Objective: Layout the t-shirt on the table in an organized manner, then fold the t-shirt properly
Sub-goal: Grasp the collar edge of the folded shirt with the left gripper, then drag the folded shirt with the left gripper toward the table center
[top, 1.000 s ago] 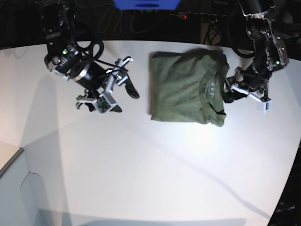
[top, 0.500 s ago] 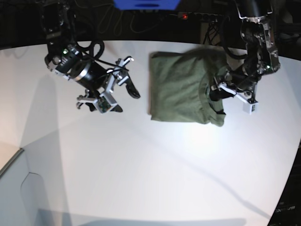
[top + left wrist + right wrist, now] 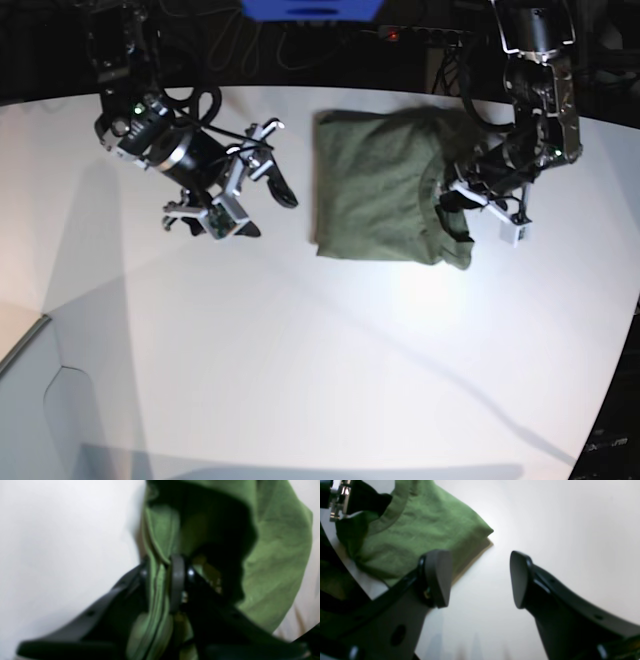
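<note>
Two claws in play, only one at work. Left claw [image 3: 462, 193] clamped on a bunched fold of the t-shirt [image 3: 385, 185] at the collar end, fabric seen pinched between the dark pads in the left wrist view [image 3: 160, 580]; grip taken at the neck, probably to drag or lift that edge over for the next fold. Right claw [image 3: 262, 185] spread wide and grasping nothing, parked above bare bench [image 3: 300, 340] just beside the shirt's 9 o'clock edge, pads well apart in its own wrist view [image 3: 480, 580], likely kept clear so as not to disturb cloth already laid.

Shirt lying on the white bench toward 12 to 1 o'clock of the base view, already doubled into a compact, nearly square block with sleeves tucked out of sight. Ribbed neck opening [image 3: 440, 195] facing 3 o'clock, toward the left arm; opposite folded edge straight and facing 9 o'clock. Long axis hard to call on so square a bundle, perhaps slightly longer along the 9-to-3 line. Corner at 4 o'clock rumpled and lifted off the bench near the gripped collar, remaining edges flat. Judged well along: layout done, side folds in, one more fold across the 9-to-3 line apparently pending.
</note>
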